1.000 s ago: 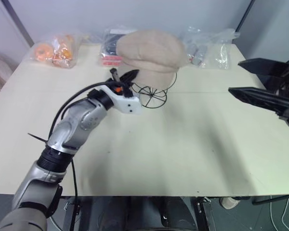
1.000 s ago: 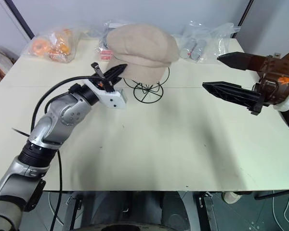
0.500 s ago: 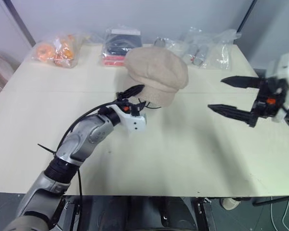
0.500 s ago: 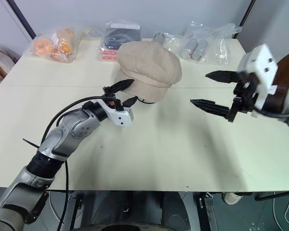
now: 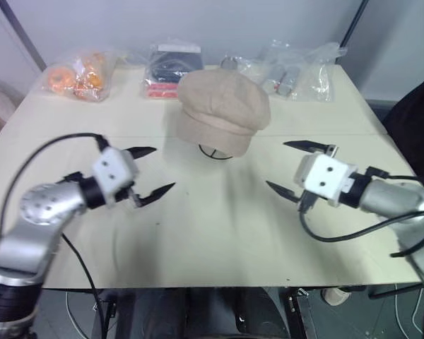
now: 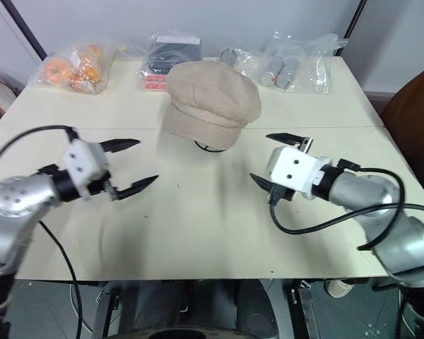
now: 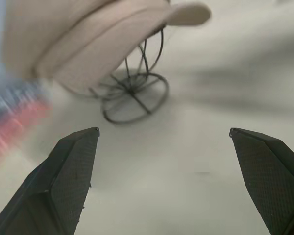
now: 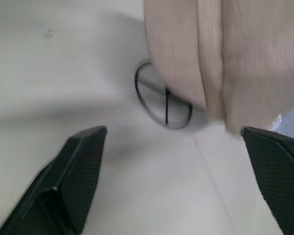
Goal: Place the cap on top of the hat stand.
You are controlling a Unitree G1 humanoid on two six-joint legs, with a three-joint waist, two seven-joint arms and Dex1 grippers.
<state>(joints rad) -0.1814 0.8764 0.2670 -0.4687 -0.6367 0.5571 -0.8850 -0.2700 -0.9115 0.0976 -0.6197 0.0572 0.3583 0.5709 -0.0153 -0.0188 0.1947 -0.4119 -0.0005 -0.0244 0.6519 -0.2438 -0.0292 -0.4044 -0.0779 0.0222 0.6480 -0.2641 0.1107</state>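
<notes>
Resting on the hat stand (image 5: 213,151), the cap (image 5: 222,107) sat near the far middle of the table (image 5: 219,233), its puffy crown covering nearly all of the wire frame so that just the round ring base showed beneath the front edge. In the left wrist view the cap looked tilted, its brim jutting to one side of the wire globe, though it seemed well seated. By my judgement the placing step was as good as done and the moment belonged to the letting-go and backing-off.

The left claw (image 5: 147,173) hung over the near left of the table with its two black fingers spread wide, gripping nothing, well apart from the cap. The right claw (image 5: 291,168) stood on the other side, fingers likewise wide and empty, pointing toward the stand but not touching it.

The next move probably called for the right claw reaching in to the cap's front edge and the stand, with the left arm kept clear so no finger snagged the brim or knocked the light wire base, and perhaps a small nudge if the cap sat too lopsided.

Counted: one cap, one stand, two claws. Along the far edge lay four clear bags of goods: one with orange items (image 5: 81,73), one dark and red (image 5: 168,65), and two at the far right (image 5: 295,65), their contents hard to tell.
</notes>
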